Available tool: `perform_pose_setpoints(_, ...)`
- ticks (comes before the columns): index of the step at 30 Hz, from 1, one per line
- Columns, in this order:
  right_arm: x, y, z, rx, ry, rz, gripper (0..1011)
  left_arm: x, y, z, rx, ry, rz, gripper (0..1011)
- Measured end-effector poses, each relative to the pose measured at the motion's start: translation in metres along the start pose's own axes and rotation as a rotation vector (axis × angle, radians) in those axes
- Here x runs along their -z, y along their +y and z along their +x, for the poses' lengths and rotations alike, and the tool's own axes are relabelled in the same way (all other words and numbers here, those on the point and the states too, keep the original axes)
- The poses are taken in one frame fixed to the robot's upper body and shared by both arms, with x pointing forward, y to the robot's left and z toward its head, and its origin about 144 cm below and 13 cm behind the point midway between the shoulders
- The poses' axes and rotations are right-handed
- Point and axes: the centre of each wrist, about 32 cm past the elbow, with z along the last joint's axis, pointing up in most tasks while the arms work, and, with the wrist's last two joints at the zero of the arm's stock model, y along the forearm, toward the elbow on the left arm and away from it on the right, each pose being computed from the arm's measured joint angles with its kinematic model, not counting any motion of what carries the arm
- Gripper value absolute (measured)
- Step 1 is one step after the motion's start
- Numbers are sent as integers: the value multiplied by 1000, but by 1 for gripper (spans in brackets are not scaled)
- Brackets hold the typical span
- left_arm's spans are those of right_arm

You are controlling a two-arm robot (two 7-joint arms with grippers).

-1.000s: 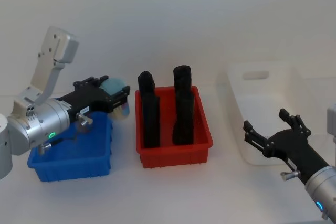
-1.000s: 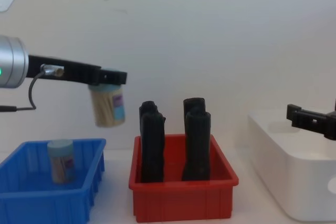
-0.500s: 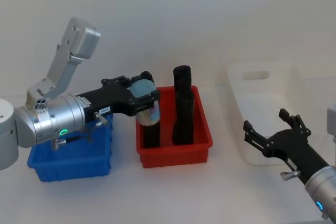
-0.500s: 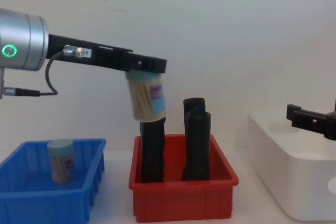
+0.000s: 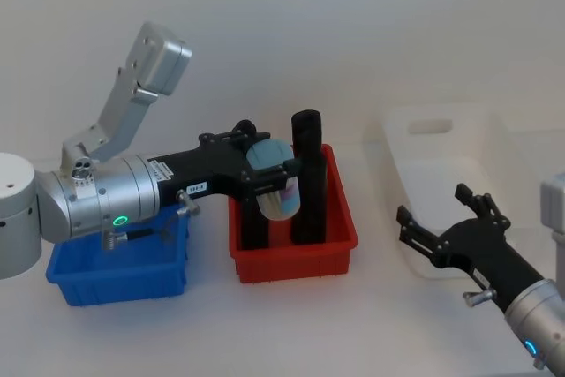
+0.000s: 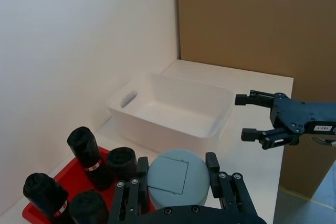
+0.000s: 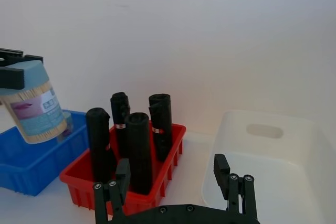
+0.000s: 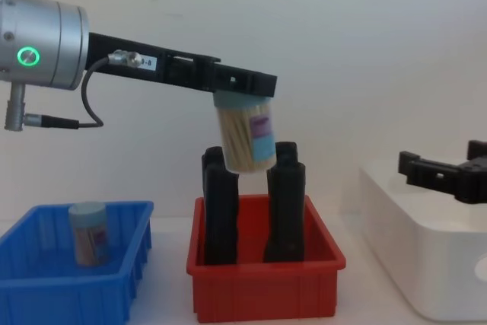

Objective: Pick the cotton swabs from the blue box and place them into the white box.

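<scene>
Head view: the left gripper (image 5: 269,172) clamps its fingers on a tub of cotton swabs (image 5: 277,193), tilted above the red bin (image 5: 296,258); the blue box (image 5: 115,278) sits just left of the red bin, the white box (image 5: 439,134) to its right; the right gripper (image 5: 439,229) hovers well right of the red bin, fingers spread, empty. Left wrist view: the tub's pale lid (image 6: 176,179) sits between the fingers. Chest view: the held tub hangs over the black rolls (image 8: 283,211) in the red bin; a second tub (image 8: 89,234) stands in the blue box.

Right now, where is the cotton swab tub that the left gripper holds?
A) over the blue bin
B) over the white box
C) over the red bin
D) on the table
C: the left gripper, shut on the cotton swab tub, hangs it above the black rolls in the red bin; the right gripper is open by the white box.
</scene>
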Motion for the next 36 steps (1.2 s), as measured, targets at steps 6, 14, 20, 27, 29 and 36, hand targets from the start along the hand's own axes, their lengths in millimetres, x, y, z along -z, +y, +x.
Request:
perform_pose_setpoints(6,-2,4,-3,-66,8,-2,1002,-2,-1,-1,23,-2,-1,653)
perform_pose_setpoints(14,-8,11,-10,-177,15,-8,1002,-4,-2,-1,40,-2,-1,653)
perform_pose_setpoints(20,-12,17,-16,-267,11,-17,1002,-4,-3,-2,47,-3,-2,653)
perform_pose_setpoints(27,-19,26,-24,-377,0,-31,1001,-5,-3,-2,52,-3,-2,653)
perform_pose_setpoints(29,-21,28,-25,-401,-4,-32,1002,-5,-3,-2,53,-3,-2,653)
perform_pose_setpoints(36,-29,41,-32,-507,-24,-44,1002,-5,-3,-2,55,-3,-2,653)
